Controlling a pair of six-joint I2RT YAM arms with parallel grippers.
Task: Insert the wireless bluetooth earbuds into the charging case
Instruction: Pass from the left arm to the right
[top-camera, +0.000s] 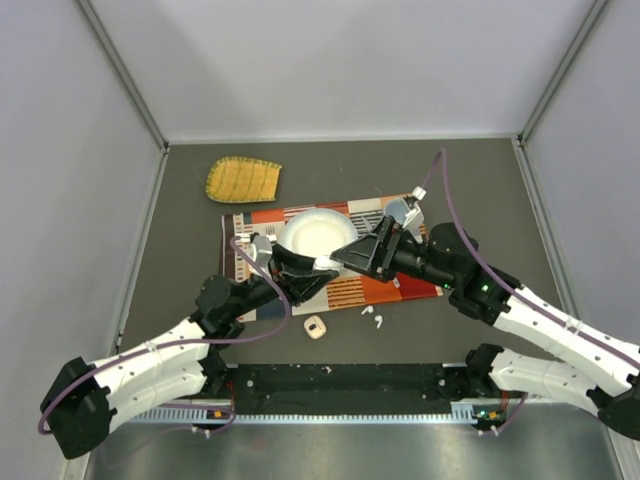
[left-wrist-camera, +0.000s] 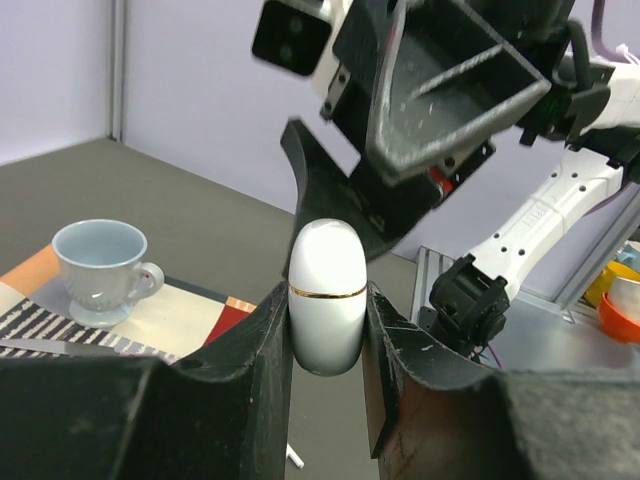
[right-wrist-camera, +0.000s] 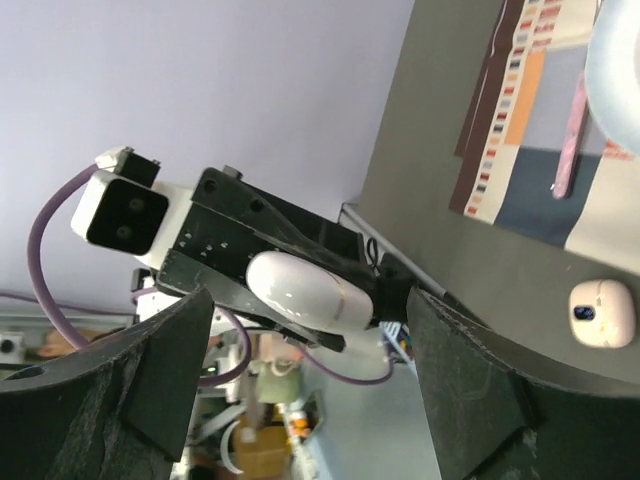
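Left hand (left-wrist-camera: 328, 322): clamped on the white charging case (left-wrist-camera: 326, 290), lid shut, above the placemat (top-camera: 372, 291).
Right hand (right-wrist-camera: 310, 330): fingers spread wide, facing the case.
Earbuds (top-camera: 373, 317): both on the counter (top-camera: 450, 180), just nearer than the placemat's near edge, to the right of the case.

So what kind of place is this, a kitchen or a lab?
Likely a robotics lab test cell: plain grey panel walls, robot arms bolted to a table-edge rail, staged teacup on a placemat.
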